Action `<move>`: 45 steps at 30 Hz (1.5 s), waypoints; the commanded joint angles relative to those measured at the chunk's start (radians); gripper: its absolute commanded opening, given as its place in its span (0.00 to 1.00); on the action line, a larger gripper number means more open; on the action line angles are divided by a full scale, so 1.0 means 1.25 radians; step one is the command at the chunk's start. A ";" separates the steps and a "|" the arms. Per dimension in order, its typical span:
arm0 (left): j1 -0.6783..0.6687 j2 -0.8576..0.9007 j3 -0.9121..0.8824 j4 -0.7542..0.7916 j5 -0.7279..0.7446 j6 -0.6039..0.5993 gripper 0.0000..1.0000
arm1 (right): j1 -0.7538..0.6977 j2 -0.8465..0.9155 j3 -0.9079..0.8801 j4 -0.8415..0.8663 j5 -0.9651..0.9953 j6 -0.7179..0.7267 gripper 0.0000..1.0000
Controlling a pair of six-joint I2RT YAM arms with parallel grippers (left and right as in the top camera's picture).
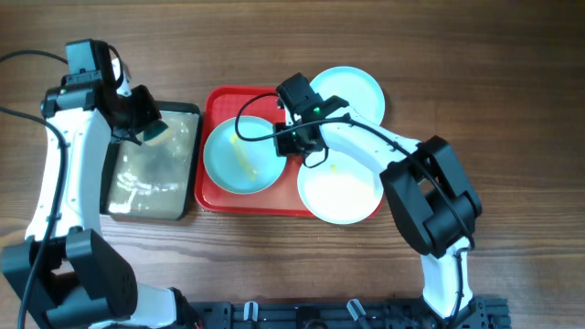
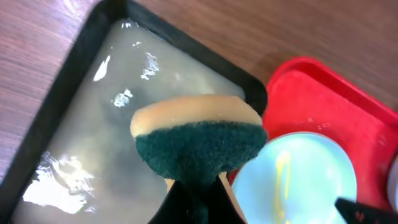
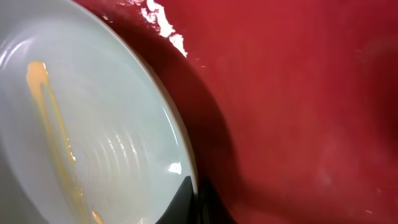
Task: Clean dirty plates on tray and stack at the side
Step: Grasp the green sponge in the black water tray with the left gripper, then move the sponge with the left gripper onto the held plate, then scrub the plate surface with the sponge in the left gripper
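The red tray (image 1: 224, 100) lies mid-table. One pale aqua plate (image 1: 236, 160) with a yellow streak sits in its left part. My right gripper (image 1: 296, 142) is shut on this plate's right rim; the right wrist view shows the rim between the fingers (image 3: 194, 202), with the plate (image 3: 93, 124) over the tray (image 3: 298, 93). A second plate (image 1: 356, 90) lies on the tray's back right corner. A third plate (image 1: 343, 192), whiter with a yellow spot, overlaps the tray's front right corner. My left gripper (image 1: 146, 126) is shut on a green-and-tan sponge (image 2: 199, 140) above the black tray.
A black tray (image 1: 152, 217) of cloudy water sits left of the red tray; it also shows in the left wrist view (image 2: 55, 93), with the red tray (image 2: 305, 93) and streaked plate (image 2: 298, 180) to its right. Bare wooden table lies in front.
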 commanded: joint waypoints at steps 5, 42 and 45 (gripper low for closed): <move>-0.127 -0.002 -0.070 0.032 0.106 0.064 0.04 | -0.018 -0.023 0.016 -0.051 0.052 0.047 0.04; -0.347 0.327 -0.140 0.332 -0.267 -0.211 0.04 | -0.057 0.021 0.016 0.003 -0.110 0.007 0.04; -0.353 0.327 -0.140 0.389 -0.311 -0.210 0.04 | -0.057 0.021 0.016 0.003 -0.110 0.007 0.04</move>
